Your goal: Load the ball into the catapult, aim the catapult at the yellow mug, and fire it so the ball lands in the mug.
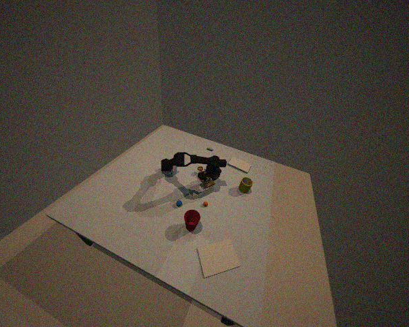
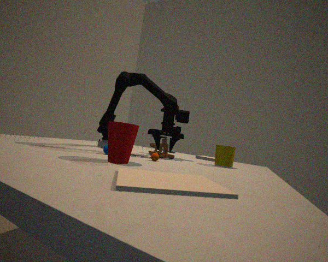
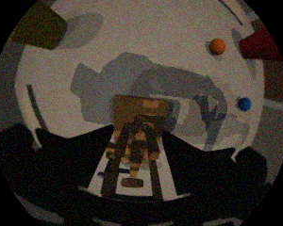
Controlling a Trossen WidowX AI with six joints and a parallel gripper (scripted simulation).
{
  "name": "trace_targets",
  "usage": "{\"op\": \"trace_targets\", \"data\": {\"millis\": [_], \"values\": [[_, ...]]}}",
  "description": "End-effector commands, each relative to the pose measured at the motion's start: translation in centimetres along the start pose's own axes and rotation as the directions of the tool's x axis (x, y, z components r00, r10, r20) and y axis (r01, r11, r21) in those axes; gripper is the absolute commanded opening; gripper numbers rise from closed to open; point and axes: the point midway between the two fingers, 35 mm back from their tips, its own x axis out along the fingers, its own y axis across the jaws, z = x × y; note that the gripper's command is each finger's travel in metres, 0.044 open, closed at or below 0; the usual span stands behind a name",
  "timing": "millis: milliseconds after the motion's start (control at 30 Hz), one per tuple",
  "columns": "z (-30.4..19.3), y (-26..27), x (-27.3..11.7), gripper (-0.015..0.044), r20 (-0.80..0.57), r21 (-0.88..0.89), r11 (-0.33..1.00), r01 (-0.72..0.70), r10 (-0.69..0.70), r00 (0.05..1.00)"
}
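The wooden catapult point(image 1: 208, 182) point(image 2: 170, 155) point(image 3: 141, 109) stands on the table under the arm. Its round spoon end point(image 1: 200, 169) point(image 3: 132, 183) holds no ball. My gripper point(image 2: 165, 151) point(image 3: 138, 131) points down with its fingers on either side of the catapult's frame, low and open; contact cannot be made out. An orange ball point(image 1: 205, 204) point(image 2: 154, 156) point(image 3: 217, 46) and a blue ball point(image 1: 178, 203) point(image 2: 105, 149) point(image 3: 244, 104) lie on the table. The yellow mug point(image 1: 245, 185) point(image 2: 224, 155) point(image 3: 40, 27) stands upright, away from the catapult.
A red cup point(image 1: 191, 219) point(image 2: 121, 142) point(image 3: 263, 45) stands upright near both balls. A flat pale board point(image 1: 219, 258) point(image 2: 164, 180) lies in front of it. Another board point(image 1: 239, 165) lies behind the yellow mug. A small dark piece point(image 1: 209, 149) lies near the far table edge.
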Motion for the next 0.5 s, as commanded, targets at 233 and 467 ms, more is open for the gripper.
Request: {"op": "trace_targets", "data": {"millis": [233, 467], "values": [[0.0, 0.0, -0.1, 0.0131, 0.001, 0.000, 1.000, -0.001, 0.001, 1.000], [0.0, 0.1, -3.9, 0.0006, -0.001, -0.001, 1.000, -0.001, 0.001, 1.000]]}}
